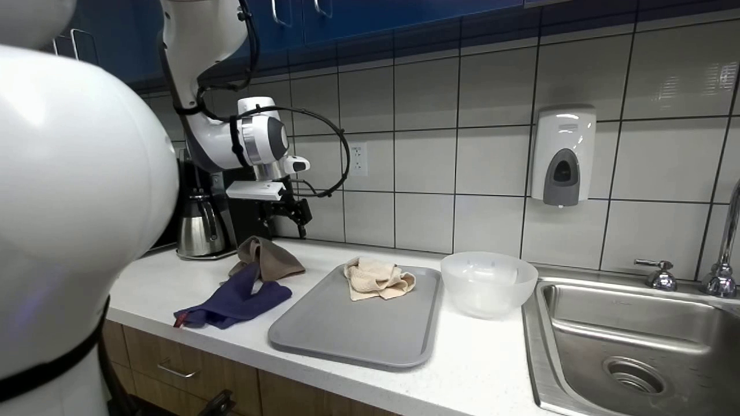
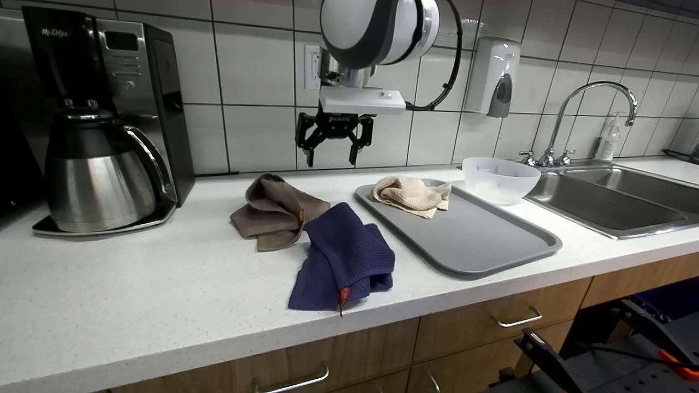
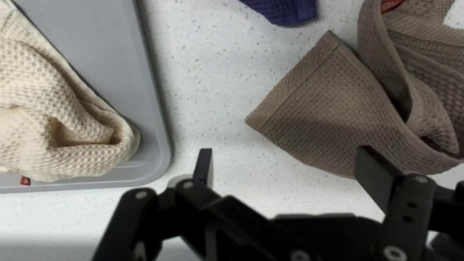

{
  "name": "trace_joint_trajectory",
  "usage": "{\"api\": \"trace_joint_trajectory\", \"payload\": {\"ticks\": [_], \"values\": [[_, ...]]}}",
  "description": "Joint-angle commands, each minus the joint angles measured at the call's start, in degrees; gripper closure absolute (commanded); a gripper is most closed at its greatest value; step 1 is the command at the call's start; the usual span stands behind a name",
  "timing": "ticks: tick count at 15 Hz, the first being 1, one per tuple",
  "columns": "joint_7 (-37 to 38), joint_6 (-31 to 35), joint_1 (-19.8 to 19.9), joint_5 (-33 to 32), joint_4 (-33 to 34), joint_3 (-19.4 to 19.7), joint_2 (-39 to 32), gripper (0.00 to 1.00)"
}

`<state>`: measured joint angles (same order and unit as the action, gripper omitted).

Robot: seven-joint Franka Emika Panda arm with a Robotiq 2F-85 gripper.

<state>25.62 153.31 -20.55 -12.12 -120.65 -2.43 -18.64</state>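
My gripper (image 2: 331, 157) is open and empty, raised above the counter near the tiled wall. In the wrist view its fingers (image 3: 284, 159) stand wide apart, with the white counter between them. A crumpled brown cloth (image 2: 278, 210) is nearest, lying below; in the wrist view the brown cloth (image 3: 326, 119) reaches behind the right finger. A folded navy cloth (image 2: 347, 256) with a red tag lies beside it, nearer the counter's front edge. A cream cloth (image 1: 378, 279) lies bunched on a grey tray (image 1: 358, 329), at its wall-side end. A translucent bowl (image 1: 488, 286) stands beside the tray.
A coffee maker with a steel carafe (image 2: 104, 169) stands at one end of the counter. A steel sink (image 1: 630, 341) with a faucet (image 2: 590, 90) lies beyond the bowl. A soap dispenser (image 1: 563, 156) hangs on the tiled wall. Blue cabinets (image 1: 376, 20) hang above.
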Motion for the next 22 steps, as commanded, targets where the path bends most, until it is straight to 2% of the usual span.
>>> {"api": "trace_joint_trajectory", "payload": {"ticks": [1,6,12,22], "values": [[-2.9,1.3,2.4,1.8,-4.6,-1.0,4.4,0.00],[-4.6,1.6,4.5,3.4,-7.7,-1.0,6.8,0.00],[-4.8,2.3,6.7,2.3,-10.1,0.0,8.1,0.00],[-3.9,2.6,8.7,-1.2,-10.0,3.6,6.6,0.00]]}}
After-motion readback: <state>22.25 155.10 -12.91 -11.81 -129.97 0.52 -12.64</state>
